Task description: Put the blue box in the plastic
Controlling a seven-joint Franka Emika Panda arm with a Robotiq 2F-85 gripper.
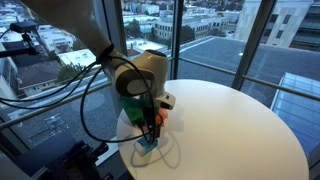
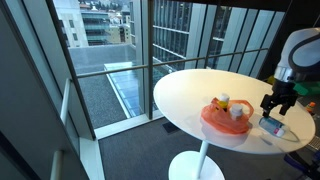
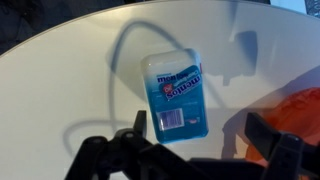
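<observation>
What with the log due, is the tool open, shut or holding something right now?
Tool: open, holding nothing; the box lies ungripped below it.

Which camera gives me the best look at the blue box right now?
The wrist view: the blue box lies flat on the white table, label and barcode visible, below the open gripper. In both exterior views the blue box is only a small patch under the gripper, partly hidden.
</observation>
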